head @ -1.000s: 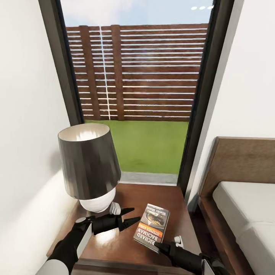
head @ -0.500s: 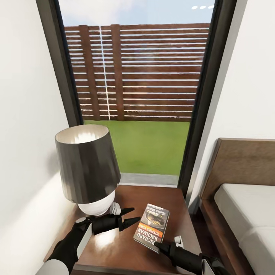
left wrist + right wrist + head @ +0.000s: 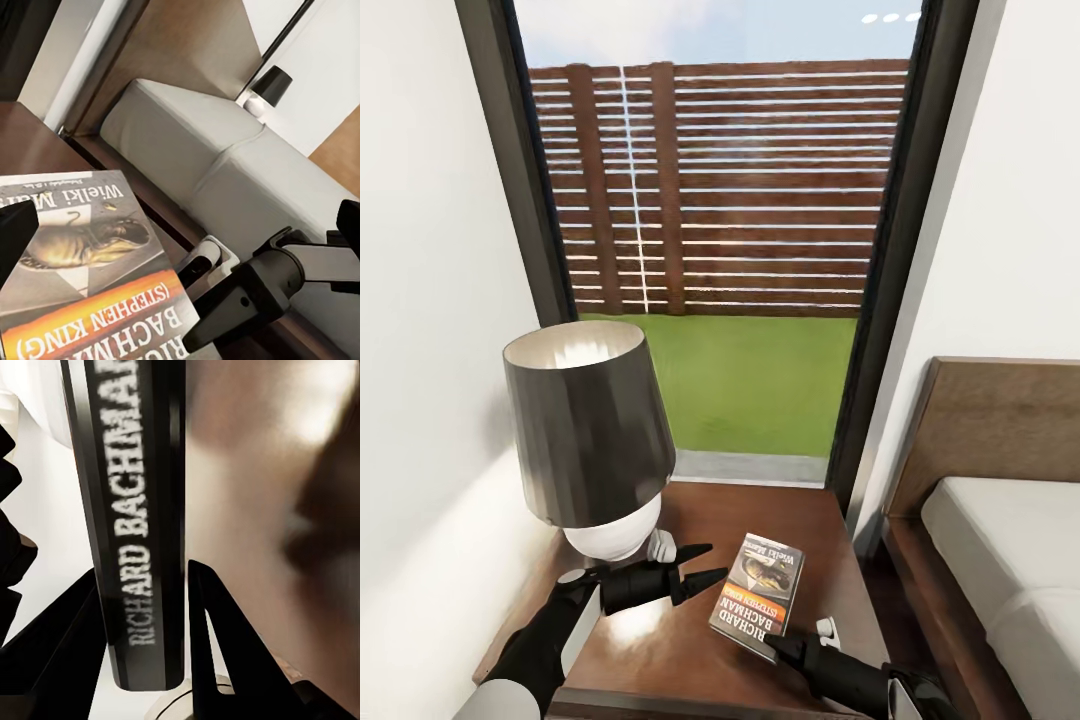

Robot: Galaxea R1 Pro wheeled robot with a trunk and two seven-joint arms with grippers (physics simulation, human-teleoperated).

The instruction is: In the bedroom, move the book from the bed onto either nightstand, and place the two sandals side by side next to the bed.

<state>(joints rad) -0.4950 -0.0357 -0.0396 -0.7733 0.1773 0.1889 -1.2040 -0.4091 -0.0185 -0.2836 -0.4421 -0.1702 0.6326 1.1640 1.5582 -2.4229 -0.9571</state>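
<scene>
Book point(image 3: 142, 510) spine sits clamped between right claw point(image 3: 142, 622) fingers.

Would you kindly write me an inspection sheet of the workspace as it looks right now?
Surface: nightstand, glossy dark wood.
Job's things: book over the nightstand's right part, cover up, near edge held; bed to the right.
Clutter: lamp on the nightstand's left part.
Grippers: right gripper shut on the book's near edge; left gripper open beside the book, apart from it.
Cables: nothing seen.
Surroundings: white walls, window with fence and grass.
</scene>
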